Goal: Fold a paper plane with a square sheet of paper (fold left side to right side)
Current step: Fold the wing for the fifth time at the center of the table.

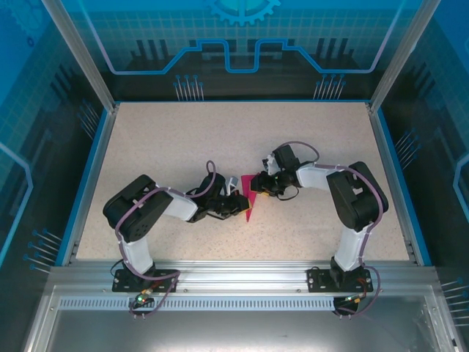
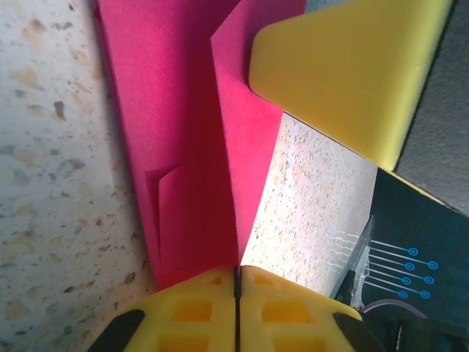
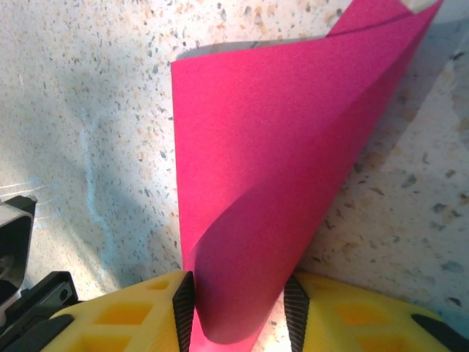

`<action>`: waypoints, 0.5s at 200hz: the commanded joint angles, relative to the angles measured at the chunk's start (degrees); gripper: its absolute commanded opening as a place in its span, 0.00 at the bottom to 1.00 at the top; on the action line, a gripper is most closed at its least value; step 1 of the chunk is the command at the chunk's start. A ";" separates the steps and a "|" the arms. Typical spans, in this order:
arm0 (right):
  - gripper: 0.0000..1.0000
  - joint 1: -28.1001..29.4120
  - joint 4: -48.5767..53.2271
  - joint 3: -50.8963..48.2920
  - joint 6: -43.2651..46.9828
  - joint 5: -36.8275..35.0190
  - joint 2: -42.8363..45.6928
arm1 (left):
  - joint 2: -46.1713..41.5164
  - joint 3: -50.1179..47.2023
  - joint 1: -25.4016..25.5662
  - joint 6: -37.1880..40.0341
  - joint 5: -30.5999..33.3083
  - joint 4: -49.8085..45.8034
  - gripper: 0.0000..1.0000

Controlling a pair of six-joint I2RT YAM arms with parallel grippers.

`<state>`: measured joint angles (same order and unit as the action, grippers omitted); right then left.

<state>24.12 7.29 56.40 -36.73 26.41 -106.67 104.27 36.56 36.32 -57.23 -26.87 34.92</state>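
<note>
Top external: the paper plane (image 1: 251, 196) is seen mid-table, between left gripper (image 1: 236, 204) and right gripper (image 1: 262, 185).
Left wrist: jaws pressed together at the paper's edge.
Right wrist: jaws spread round a curled flap; a crooked crease is risked if closed unevenly.

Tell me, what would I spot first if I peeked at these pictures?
The bright pink paper jumps out first, partly folded in the middle of the speckled table, between two black-and-white robot arms. The left gripper has its yellow fingers pressed together right at the paper's edge. The right gripper has a curled flap of the paper between its fingers.
</note>
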 commanded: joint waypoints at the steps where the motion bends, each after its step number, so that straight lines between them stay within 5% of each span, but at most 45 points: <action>1: 0.39 1.11 1.67 1.68 -0.49 -1.16 -2.55 | 0.25 -0.43 -0.63 -0.08 -1.35 0.39 0.18; 51: 0.39 1.07 1.86 1.77 -0.10 -0.96 -2.82 | -5.62 -1.26 -2.46 2.56 -0.59 -5.56 0.32; 100: 0.38 1.10 1.59 1.39 0.03 -0.49 -2.75 | -7.44 1.33 -6.15 3.53 -1.95 -10.45 0.35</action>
<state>24.12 8.97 57.49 -36.71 26.35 -107.26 97.08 35.90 31.55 -55.96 -26.92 29.08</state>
